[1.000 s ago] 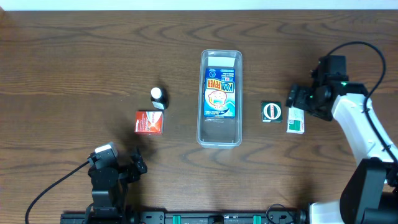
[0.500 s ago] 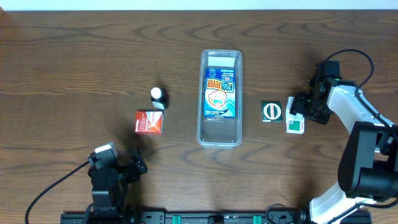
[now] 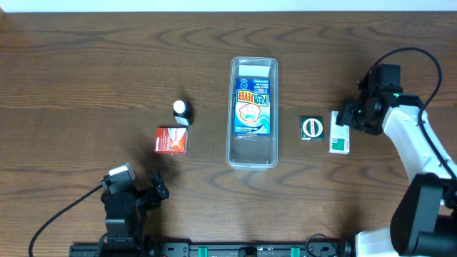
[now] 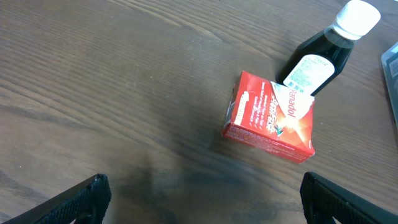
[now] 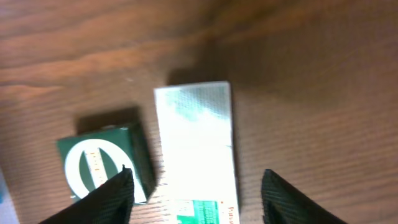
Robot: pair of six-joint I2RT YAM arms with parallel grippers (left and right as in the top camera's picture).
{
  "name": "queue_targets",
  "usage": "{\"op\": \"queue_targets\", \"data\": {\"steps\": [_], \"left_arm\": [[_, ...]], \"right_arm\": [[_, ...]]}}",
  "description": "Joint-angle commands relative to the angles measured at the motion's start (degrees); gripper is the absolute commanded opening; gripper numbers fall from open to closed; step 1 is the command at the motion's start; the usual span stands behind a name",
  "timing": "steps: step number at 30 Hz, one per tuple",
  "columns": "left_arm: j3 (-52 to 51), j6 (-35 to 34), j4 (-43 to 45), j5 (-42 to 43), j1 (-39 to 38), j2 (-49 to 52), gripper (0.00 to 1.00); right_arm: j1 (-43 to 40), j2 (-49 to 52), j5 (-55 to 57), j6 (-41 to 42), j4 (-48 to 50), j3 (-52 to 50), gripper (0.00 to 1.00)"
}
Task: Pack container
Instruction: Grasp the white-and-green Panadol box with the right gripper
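Note:
The clear plastic container (image 3: 252, 153) stands lengthwise at the table's middle with a blue printed packet (image 3: 253, 108) lying inside. A white and green box (image 3: 339, 135) and a small dark green box (image 3: 311, 128) lie to its right. My right gripper (image 3: 351, 116) is open and hovers over the white and green box (image 5: 198, 143), a finger on each side; the dark green box (image 5: 99, 165) lies just left of it. A red box (image 3: 171, 140) and a dark bottle with a white cap (image 3: 182, 112) lie left of the container. My left gripper (image 3: 143, 193) is open and empty, near of the red box (image 4: 272, 118) and bottle (image 4: 323, 53).
Bare wood-grain table (image 3: 86, 78) surrounds the objects. The right arm's black cable (image 3: 421, 61) loops above the right arm. The left arm's base sits at the near edge.
My right gripper dipped closer to the white and green box half a second ago and has now pulled back up a little. The boxes, the container and the left arm have not moved.

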Motion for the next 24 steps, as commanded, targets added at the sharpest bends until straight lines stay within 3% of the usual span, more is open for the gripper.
{"op": "queue_targets", "data": {"steps": [1, 9, 15, 24], "left_arm": [[-0.8, 0.6, 0.2, -0.7, 0.2, 0.0, 0.98], [-0.8, 0.6, 0.2, -0.7, 0.2, 0.0, 0.98], [-0.8, 0.6, 0.2, -0.7, 0.2, 0.0, 0.98], [-0.8, 0.6, 0.2, -0.7, 0.2, 0.0, 0.98]], "right_arm": [[1.6, 1.9, -0.8, -1.1, 1.0, -1.3, 0.66], [2.1, 11.6, 1.9, 1.1, 3.7, -3.4, 0.70], [1.9, 13.0, 1.9, 1.1, 3.9, -3.4, 0.52], [1.9, 5.3, 1.7, 1.1, 3.4, -3.3, 0.45]]}}
